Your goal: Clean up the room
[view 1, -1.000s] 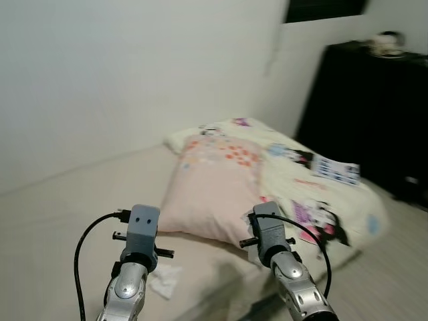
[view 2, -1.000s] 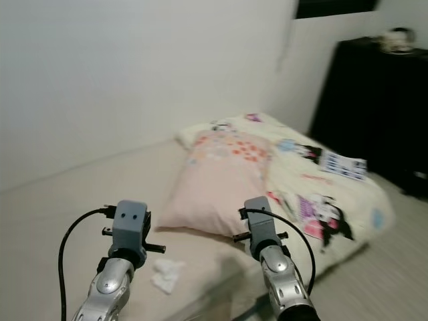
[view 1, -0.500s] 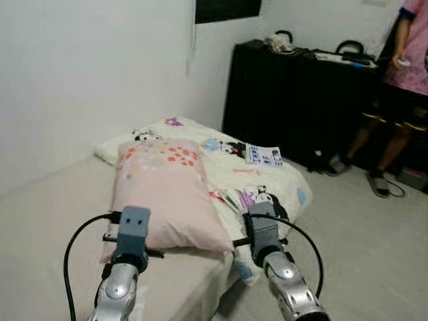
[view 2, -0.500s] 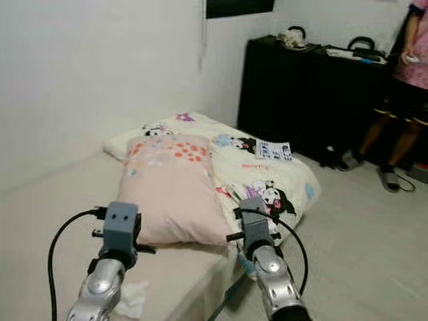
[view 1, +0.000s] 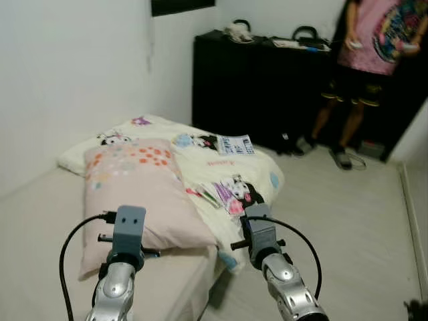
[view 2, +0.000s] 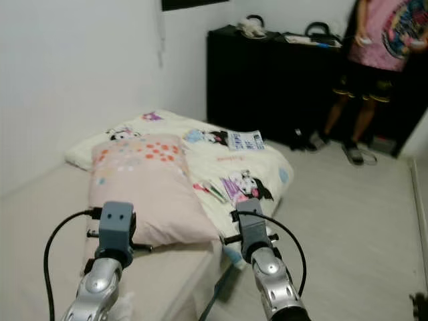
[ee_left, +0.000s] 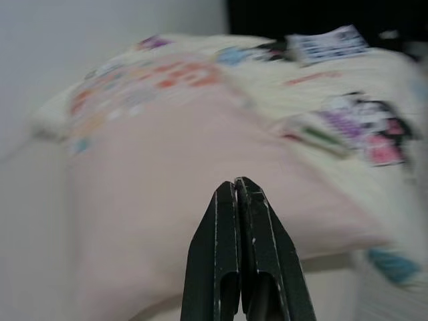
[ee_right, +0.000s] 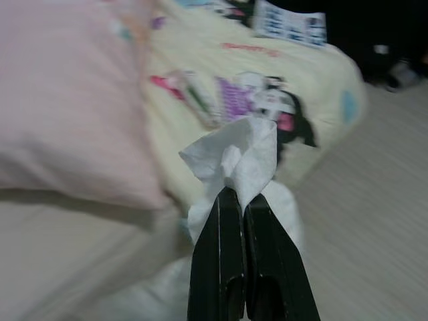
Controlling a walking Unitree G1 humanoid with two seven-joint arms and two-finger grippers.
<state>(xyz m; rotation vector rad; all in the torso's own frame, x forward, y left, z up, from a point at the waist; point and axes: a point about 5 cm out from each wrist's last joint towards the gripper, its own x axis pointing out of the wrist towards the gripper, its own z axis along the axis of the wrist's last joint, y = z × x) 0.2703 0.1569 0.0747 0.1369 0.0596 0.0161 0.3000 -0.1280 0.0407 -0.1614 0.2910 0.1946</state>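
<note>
My right gripper is shut on a crumpled white tissue, which sticks up past the fingertips; it hangs over the bed's edge beside the floor. My left gripper is shut with nothing in it and points at a pink pillow with orange dots. The pillow lies on the beige mattress. Next to it a pale yellow cartoon-print blanket is spread out with a small printed sheet lying on it. Both silver arms reach forward low in the eye views.
A tall black cabinet with bags on top stands against the far wall. A person in a pink shirt stands in front of it at the right. Pale wooden floor stretches to the right of the bed. White wall at left.
The camera has swung to the right: the bed has slid left in view, and the cabinet, the person and more floor have come in. Both grippers stay shut as before.
</note>
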